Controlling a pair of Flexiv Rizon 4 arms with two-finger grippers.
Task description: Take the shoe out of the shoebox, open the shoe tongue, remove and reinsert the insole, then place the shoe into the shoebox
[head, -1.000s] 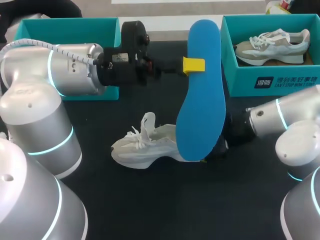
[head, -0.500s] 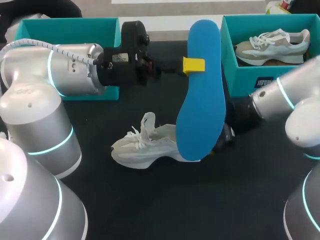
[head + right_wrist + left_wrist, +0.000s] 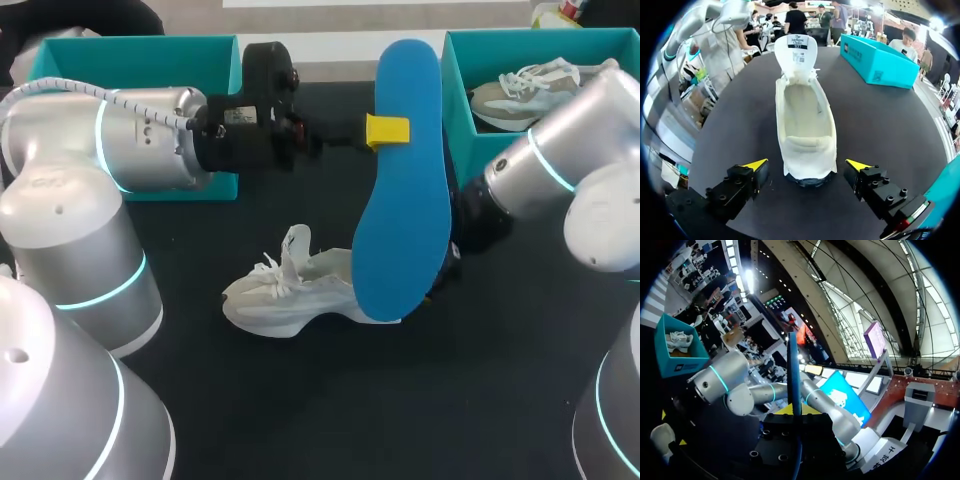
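One white shoe [image 3: 285, 292] on its sole on the table [image 3: 330, 420], tongue lifted, inside bare. Over its heel end, blue insole [image 3: 400, 180] upright in the air, clamped edge-on in left pincer [image 3: 388, 130]. Insole's lower end well above the shoe's collar; no contact. Behind the heel, right pincer [image 3: 807, 165] spread wide, one yellow-tipped finger [image 3: 756, 164] to either side of the heel, neither touching it. Beyond the shoe's toe side, teal shoebox [image 3: 130, 60]; beyond its heel side, second shoebox [image 3: 520, 160] with another sneaker [image 3: 510, 90] inside.
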